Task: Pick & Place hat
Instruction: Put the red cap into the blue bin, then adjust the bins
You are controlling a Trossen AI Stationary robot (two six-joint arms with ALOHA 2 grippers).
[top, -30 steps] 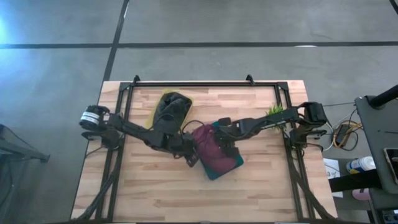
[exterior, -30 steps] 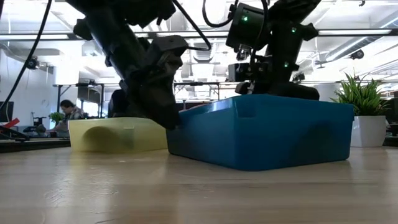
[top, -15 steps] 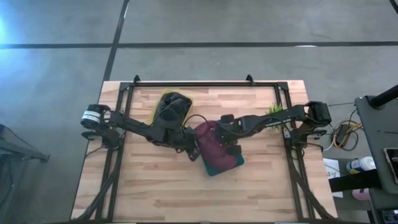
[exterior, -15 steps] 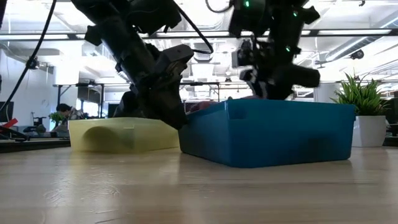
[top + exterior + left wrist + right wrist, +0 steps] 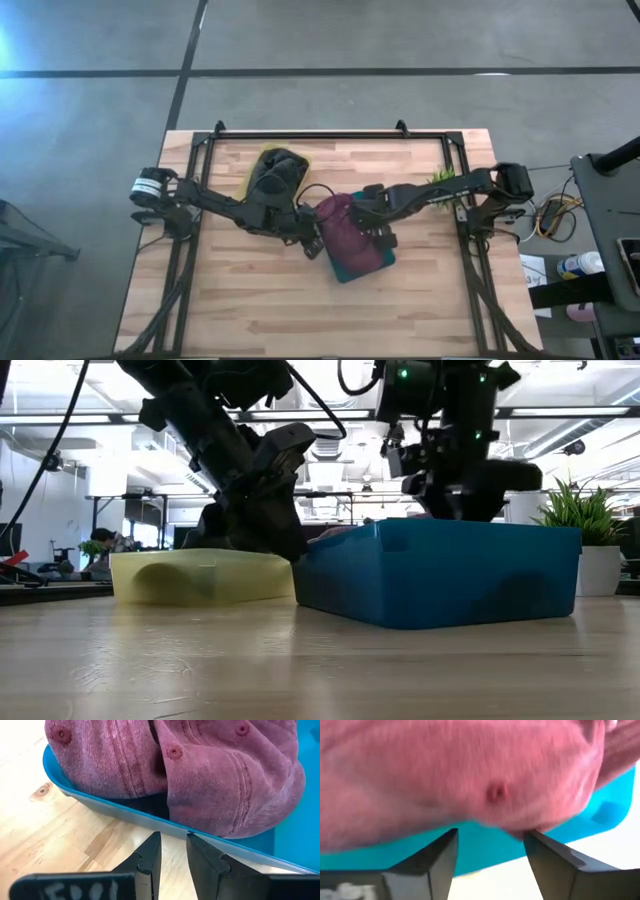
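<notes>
A maroon hat (image 5: 340, 228) lies crown up in a blue bin (image 5: 366, 266) at mid-table, and its brim edge bulges over the rim (image 5: 200, 780). My left gripper (image 5: 312, 243) stands at the bin's left wall, open by a narrow gap (image 5: 173, 842), with its tips just short of the rim (image 5: 100, 805). My right gripper (image 5: 383, 238) is half open (image 5: 490, 840) over the bin's right side. The hat (image 5: 445, 780) sits right at its fingertips. My left gripper comes slanting down from the table's left, with its tips at the blue bin's left wall (image 5: 300, 555); I cannot tell whether they touch it. My right gripper's open fingers (image 5: 535, 845) reach the hat's lower edge from the table's right; I cannot tell whether they touch it.
A yellow bin (image 5: 190, 575) holding a dark hat (image 5: 275, 175) sits toward the far edge, close behind my left arm. A small potted plant (image 5: 585, 550) stands near the table's right edge, by the right arm's base. Bare wood stretches along the near side.
The blue bin with the hat has slid a little toward the table's right. My right gripper moved the same way, over the bin's right side. My left gripper followed along the bin's left wall and rose slightly.
</notes>
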